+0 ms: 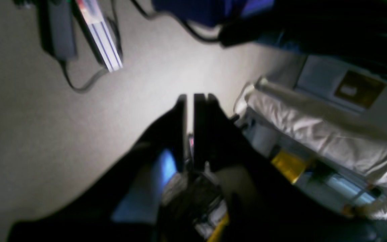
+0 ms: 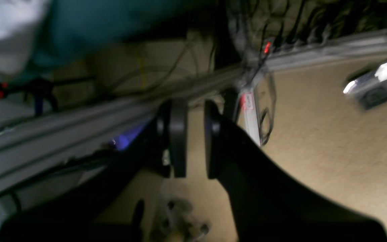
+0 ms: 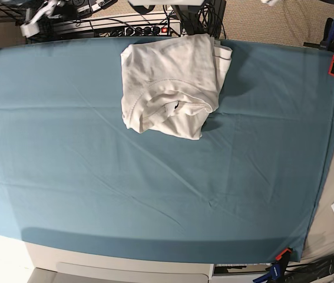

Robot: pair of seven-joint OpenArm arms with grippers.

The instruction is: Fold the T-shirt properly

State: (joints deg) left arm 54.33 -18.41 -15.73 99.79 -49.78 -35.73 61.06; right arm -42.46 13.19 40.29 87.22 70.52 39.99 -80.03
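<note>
Left wrist: my left claw (image 1: 190,101) is pinched shut on nothing, pointing down at bare floor (image 1: 45,134), off the surface. White cloth (image 1: 321,134) bunched over a rail beside it; can't tell what it is. Risk: swinging back in blind and snagging that cloth or the cables (image 1: 79,84).

Right wrist: right claw (image 2: 191,134) shows a narrow gap, empty, aimed at floor and the frame rail (image 2: 79,114). View is blurred. Risk: clipping the rail or the wiring on re-entry.

Base: T-shirt (image 3: 175,82) lies in a rumpled bundle at the far edge of the teal sheet (image 3: 155,194), neck showing, layers uneven. Both arms partly visible at the top edge. I reckon any grab now takes several layers at once, or shoves the bundle off the back edge.
</note>
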